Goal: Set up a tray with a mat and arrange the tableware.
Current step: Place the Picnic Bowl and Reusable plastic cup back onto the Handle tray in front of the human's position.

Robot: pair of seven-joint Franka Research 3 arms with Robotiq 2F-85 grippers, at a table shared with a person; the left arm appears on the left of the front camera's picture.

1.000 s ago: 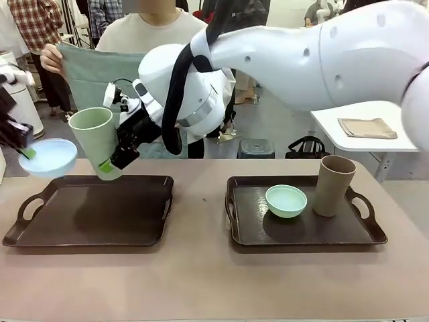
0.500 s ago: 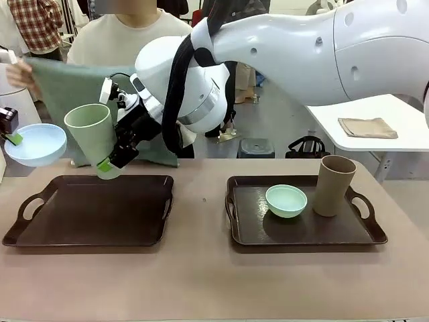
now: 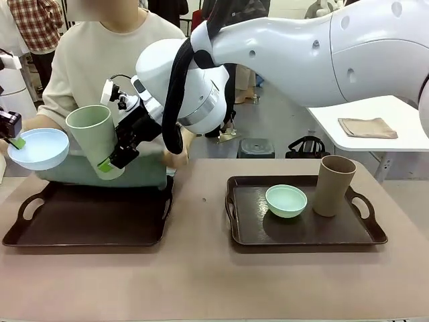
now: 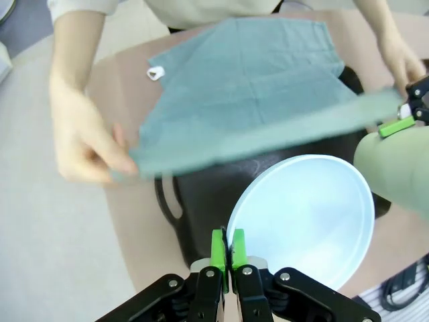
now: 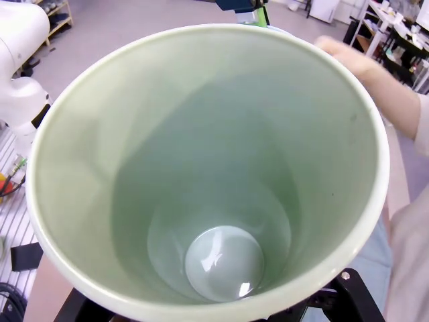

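Observation:
My left gripper [image 3: 18, 142] is shut on the rim of the pale blue bowl [image 3: 38, 149], held in the air at the far left; its green pads [image 4: 218, 247] pinch the bowl [image 4: 305, 215] edge. My right gripper [image 3: 107, 163] is shut on the pale green cup [image 3: 94, 137], tilted above the left tray [image 3: 87, 218]; the right wrist view looks into the cup [image 5: 214, 168]. The person holds a grey-green mat [image 3: 100, 171] by both hands, low over the tray's far edge; the mat [image 4: 255, 87] hangs above the tray [image 4: 201, 208]. A mint bowl [image 3: 286, 200] and a tan cup [image 3: 333, 186] stand on the right tray [image 3: 255, 231].
The person leans in at the far side, one hand [image 4: 87, 141] on each end of the mat, close to both grippers. A white side table [image 3: 375, 127] with a folded cloth stands behind at the right. Bare tabletop [image 3: 201, 282] lies in front of the trays.
The person has brought the mat down from chest height to the left tray's far edge and leaned forward. The bowl shifted slightly; the cup has barely moved.

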